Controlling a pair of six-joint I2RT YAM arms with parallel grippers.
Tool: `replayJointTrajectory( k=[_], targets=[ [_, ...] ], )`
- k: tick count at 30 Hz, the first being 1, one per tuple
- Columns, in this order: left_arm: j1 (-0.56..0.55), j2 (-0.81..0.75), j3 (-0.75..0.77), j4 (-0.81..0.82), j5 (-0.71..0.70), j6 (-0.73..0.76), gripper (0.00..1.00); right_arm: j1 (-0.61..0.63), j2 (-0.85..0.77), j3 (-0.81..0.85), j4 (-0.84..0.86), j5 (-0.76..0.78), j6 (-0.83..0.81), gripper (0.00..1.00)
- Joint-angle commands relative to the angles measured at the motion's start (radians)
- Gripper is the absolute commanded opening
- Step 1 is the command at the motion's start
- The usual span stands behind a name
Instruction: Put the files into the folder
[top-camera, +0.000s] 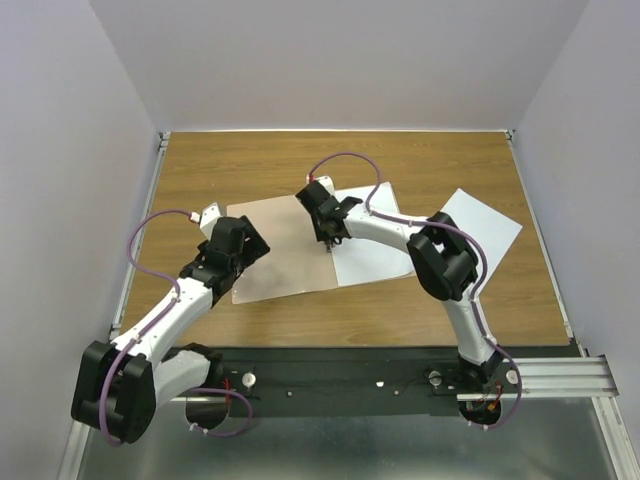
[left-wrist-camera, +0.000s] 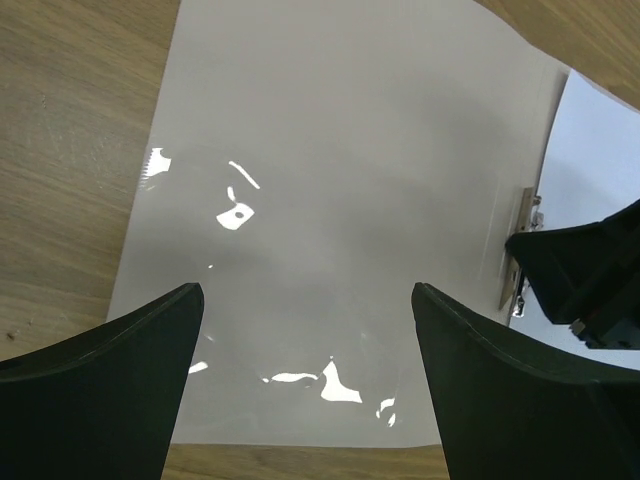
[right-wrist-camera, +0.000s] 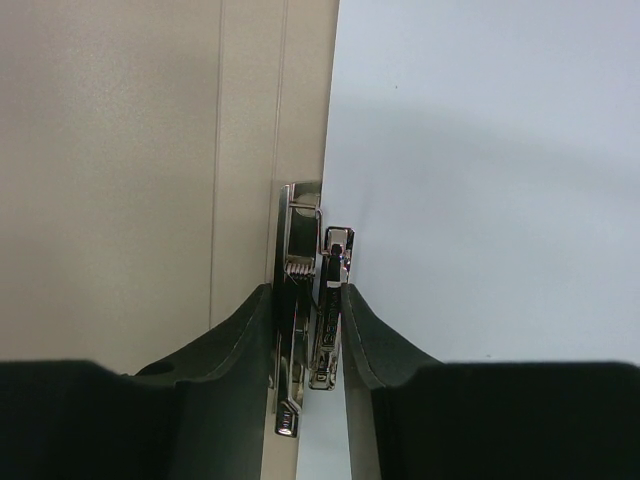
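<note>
While the folder (top-camera: 285, 270) lies flat on the table (top-camera: 250, 165), the right claw (right-wrist-camera: 308, 292) pinches its metal clip (right-wrist-camera: 300, 250) beside one file (top-camera: 375, 262); the left claw (left-wrist-camera: 307, 292) hangs spread above the glossy leaf (left-wrist-camera: 330, 180); the clip is best squeezed fully open, so the file slides under squarely.

Wood-grain worktop (top-camera: 300, 160) is lying flat; plain white walls (top-camera: 340, 60) are enclosing it on three sides; a black base strip (top-camera: 340, 372) and an aluminium rail (top-camera: 565, 372) are running along its near edge.
</note>
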Motion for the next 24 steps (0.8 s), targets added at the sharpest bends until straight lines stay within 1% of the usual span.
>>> replayJointTrajectory(
  k=[1,3,4,6,7,9,10,12,13,14,15,16,17,18,19,20,21,22,23,24],
  targets=[
    [0.007,0.026,0.017,0.05,0.018,0.017,0.95,-0.07,0.055,0.032,-0.052,-0.052,-0.055,0.39],
    [0.007,0.043,0.03,0.053,0.027,0.022,0.94,-0.072,0.052,0.044,-0.046,-0.065,-0.07,0.52],
    [0.007,0.046,0.038,0.056,0.032,0.023,0.95,-0.072,0.041,0.056,-0.044,-0.076,-0.075,0.61],
    [0.007,0.06,0.058,0.061,0.046,0.025,0.95,-0.072,0.018,0.067,-0.044,-0.109,-0.073,0.68],
    [0.007,0.063,0.064,0.067,0.053,0.026,0.95,-0.073,0.003,0.07,-0.043,-0.115,-0.069,0.74],
    [0.007,0.072,0.089,0.081,0.084,0.042,0.95,-0.078,-0.066,0.067,-0.044,-0.111,-0.053,0.78],
    [0.005,0.074,0.098,0.099,0.098,0.049,0.95,-0.081,-0.095,0.06,-0.044,-0.099,-0.038,0.86],
    [-0.004,0.087,0.129,0.13,0.147,0.081,0.95,-0.116,-0.201,0.006,-0.046,-0.073,0.024,0.97],
    [-0.012,0.097,0.141,0.17,0.164,0.091,0.95,-0.136,-0.247,-0.023,-0.046,-0.074,0.057,0.99],
    [-0.024,0.122,0.171,0.184,0.176,0.098,0.95,-0.164,-0.287,-0.066,-0.046,-0.1,0.083,0.99],
    [-0.059,0.141,0.193,0.196,0.19,0.108,0.95,-0.232,-0.377,-0.147,-0.044,-0.115,0.13,1.0],
    [-0.088,0.165,0.219,0.217,0.192,0.138,0.95,-0.269,-0.418,-0.202,-0.046,-0.126,0.157,1.0],
    [-0.116,0.225,0.28,0.222,0.189,0.152,0.95,-0.309,-0.461,-0.253,-0.044,-0.132,0.196,1.0],
    [-0.172,0.26,0.317,0.222,0.189,0.166,0.95,-0.389,-0.548,-0.297,-0.044,-0.135,0.21,1.0],
    [-0.194,0.302,0.352,0.221,0.201,0.196,0.95,-0.435,-0.583,-0.395,-0.046,-0.143,0.223,1.0],
    [-0.214,0.387,0.422,0.246,0.221,0.209,0.95,-0.481,-0.622,-0.437,-0.044,-0.183,0.23,1.0],
    [-0.235,0.435,0.458,0.256,0.278,0.226,0.95,-0.579,-0.655,-0.485,-0.044,-0.207,0.249,1.0],
    [-0.271,0.484,0.496,0.277,0.331,0.244,0.95,-0.633,-0.716,-0.561,-0.046,-0.226,0.253,1.0],
    [-0.294,0.582,0.579,0.276,0.351,0.268,0.95,-0.676,-0.744,-0.603,-0.046,-0.256,0.26,1.0],
    [-0.312,0.628,0.622,0.27,0.385,0.282,0.95,-0.764,-0.768,-0.64,-0.046,-0.257,0.269,1.0]
  ],
)
